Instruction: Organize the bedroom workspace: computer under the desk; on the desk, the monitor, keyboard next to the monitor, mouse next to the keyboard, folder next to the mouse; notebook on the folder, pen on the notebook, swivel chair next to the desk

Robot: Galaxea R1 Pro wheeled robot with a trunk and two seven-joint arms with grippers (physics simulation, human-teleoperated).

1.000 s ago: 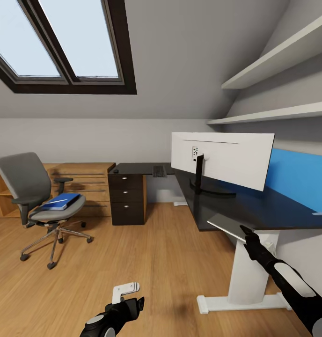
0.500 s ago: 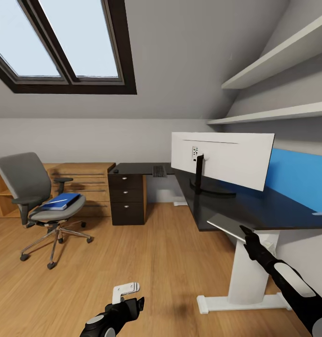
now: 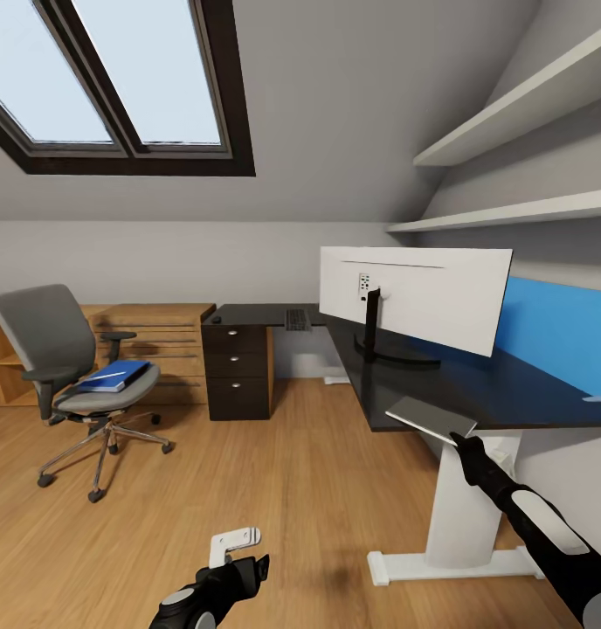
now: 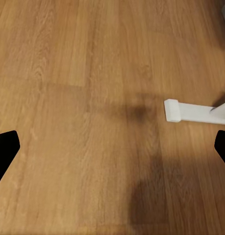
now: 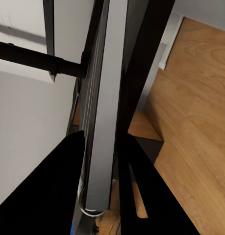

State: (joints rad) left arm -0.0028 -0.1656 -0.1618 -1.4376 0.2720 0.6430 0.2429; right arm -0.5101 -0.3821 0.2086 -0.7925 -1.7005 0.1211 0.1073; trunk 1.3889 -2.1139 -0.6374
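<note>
Right wrist view is showing the right gripper (image 5: 105, 161) clamping a thin grey slab edge-on between its two dark fingers, looks like the notebook (image 3: 430, 418), which is sitting tilted at the desk (image 3: 475, 389) corner just ahead of the tool. It's probably light and stiff but slick, so pinching deeper in from the edge seems safer. The left gripper (image 4: 112, 147) is hanging spread apart over the floor, holding nothing.
</note>
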